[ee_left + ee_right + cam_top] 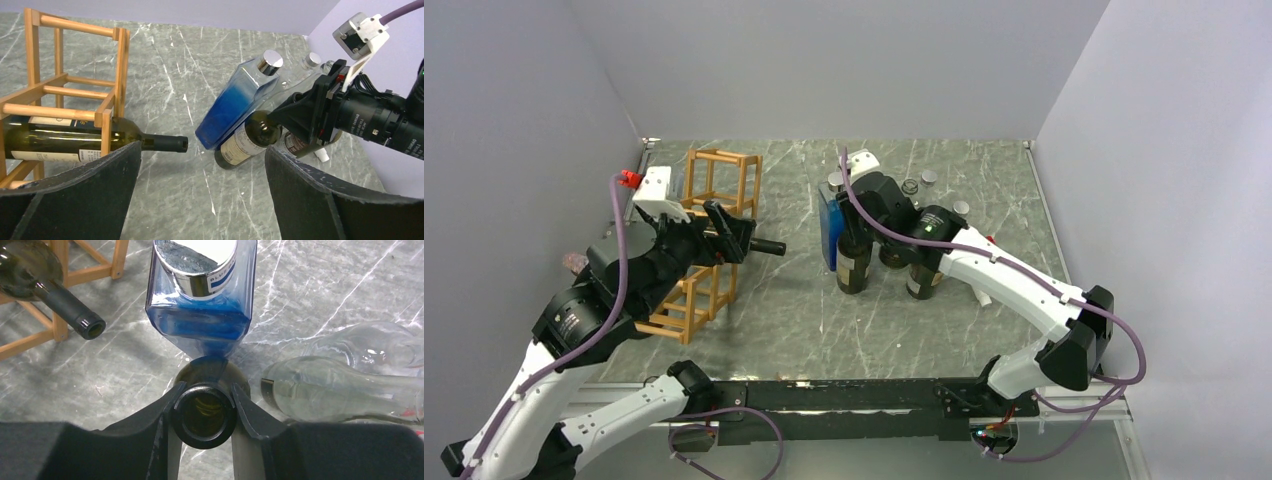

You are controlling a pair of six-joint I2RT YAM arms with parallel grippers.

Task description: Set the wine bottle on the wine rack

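Observation:
An upright dark green wine bottle (854, 268) with a cream label stands mid-table. My right gripper (856, 218) is shut on its neck from above; in the right wrist view the fingertips (181, 390) clamp both sides of the open mouth of this bottle (207, 371). The wooden wine rack (714, 175) stands at the left, and another dark bottle (65, 137) lies in it with its neck (769, 247) sticking out to the right. Over the rack's middle my left gripper (202, 195) hangs open, holding nothing.
A blue square bottle (829, 228) with a silver cap stands right behind the gripped bottle, nearly touching it. A second dark labelled bottle (924, 280) and clear glass bottles (330, 390) crowd its right side. Walls close in the table on three sides.

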